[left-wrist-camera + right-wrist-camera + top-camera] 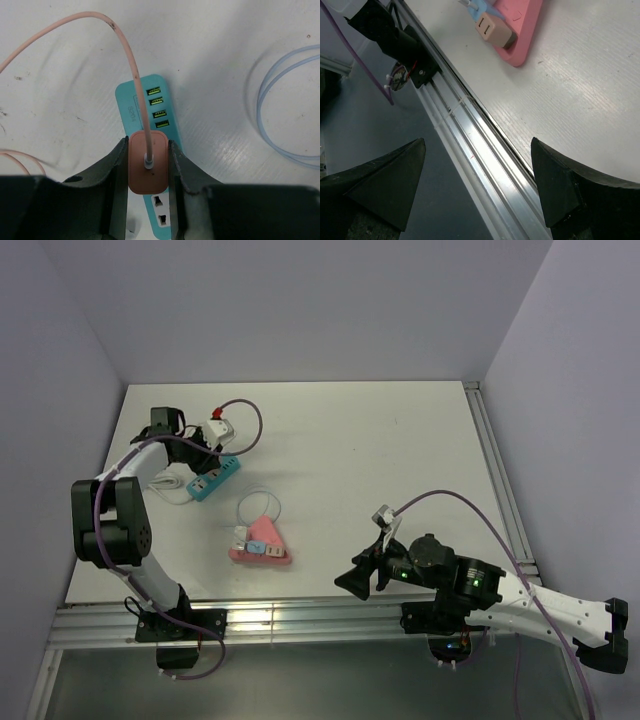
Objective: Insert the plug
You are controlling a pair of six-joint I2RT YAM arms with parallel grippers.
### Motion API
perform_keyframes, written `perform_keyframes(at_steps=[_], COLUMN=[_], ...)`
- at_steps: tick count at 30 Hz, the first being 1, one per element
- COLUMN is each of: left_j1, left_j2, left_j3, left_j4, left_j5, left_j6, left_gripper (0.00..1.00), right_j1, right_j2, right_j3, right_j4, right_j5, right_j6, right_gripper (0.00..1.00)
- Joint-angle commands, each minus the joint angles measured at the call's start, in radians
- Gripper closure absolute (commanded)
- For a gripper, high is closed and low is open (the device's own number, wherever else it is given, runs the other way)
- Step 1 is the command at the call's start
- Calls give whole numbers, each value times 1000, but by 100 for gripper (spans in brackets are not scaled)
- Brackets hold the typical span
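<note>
Between the left fingers (118,172), pink plug (148,165)

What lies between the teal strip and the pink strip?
A thin pale cable loop lies between the teal strip and pink strip, on otherwise bare table; the top view shows it.

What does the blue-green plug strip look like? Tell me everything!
The power strip is a long, flat bar of teal plastic lying on the left side of the white table. It has four yellow USB ports in a row and white sockets at one end. The left gripper holds a pink plug over its middle; whether the plug is pushed in cannot be seen.
</note>
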Motion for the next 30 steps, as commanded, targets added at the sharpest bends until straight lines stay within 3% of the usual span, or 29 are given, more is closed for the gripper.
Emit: perform_keyframes(at_steps=[1,23,30], left_j1=[15,77,84], left_j2=[72,4,-42], left_j3=[-96,-230,-289], left_j4=[-67,-3,26], left_j5=[-51,-57,-123], left_j6=[-3,-165,-188], left_gripper=[100,100,100], right_j1=[3,3,2], right_j2=[10,-56,-67], right_j3=[44,40,41], right_j4=[18,1,3], right_j5=[15,6,3], right_j6=[-20,-35,-44], right_gripper=[8,8,8])
